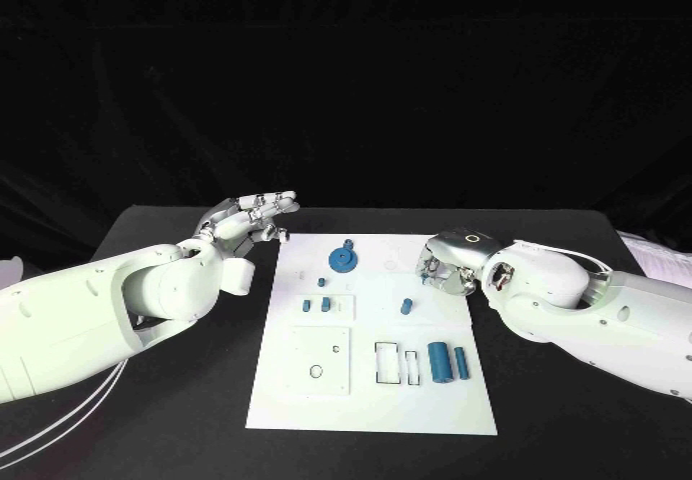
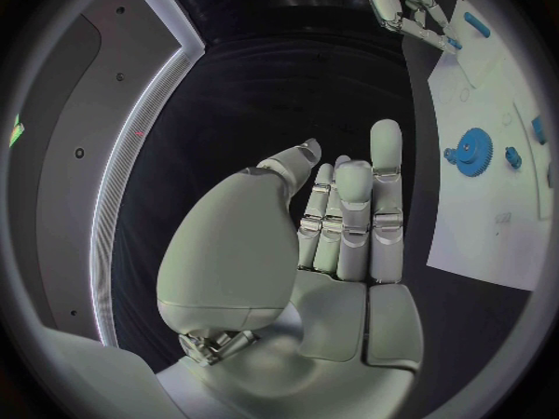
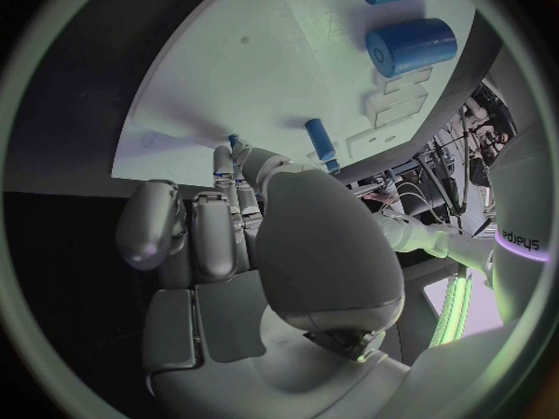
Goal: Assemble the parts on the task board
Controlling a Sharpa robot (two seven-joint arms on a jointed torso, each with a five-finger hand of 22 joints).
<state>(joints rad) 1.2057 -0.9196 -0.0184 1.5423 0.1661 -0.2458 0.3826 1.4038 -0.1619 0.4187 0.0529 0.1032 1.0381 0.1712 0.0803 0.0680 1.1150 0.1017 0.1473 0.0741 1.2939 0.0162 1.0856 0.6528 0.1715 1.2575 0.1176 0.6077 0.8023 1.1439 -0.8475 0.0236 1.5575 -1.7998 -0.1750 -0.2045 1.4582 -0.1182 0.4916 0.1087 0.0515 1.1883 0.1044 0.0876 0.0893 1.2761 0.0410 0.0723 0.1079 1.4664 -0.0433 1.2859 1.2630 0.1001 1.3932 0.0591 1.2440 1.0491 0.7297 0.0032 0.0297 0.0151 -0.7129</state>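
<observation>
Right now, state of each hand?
Left hand: open, fingers straight, holding nothing, off the task board.
Right hand: fingers down at the board by a small blue part; whether it grips it cannot be told.

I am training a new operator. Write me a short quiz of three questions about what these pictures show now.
1. True or false: the left hand holds nothing, and its fingers are apart.
2. Where are the two blue cylinders?
A. side by side on the task board
B. on the black table beside it
C. in the left hand
3. Which hand is over the edge of the task board?

Key: 1 true; 2 A; 3 the right hand.
</observation>
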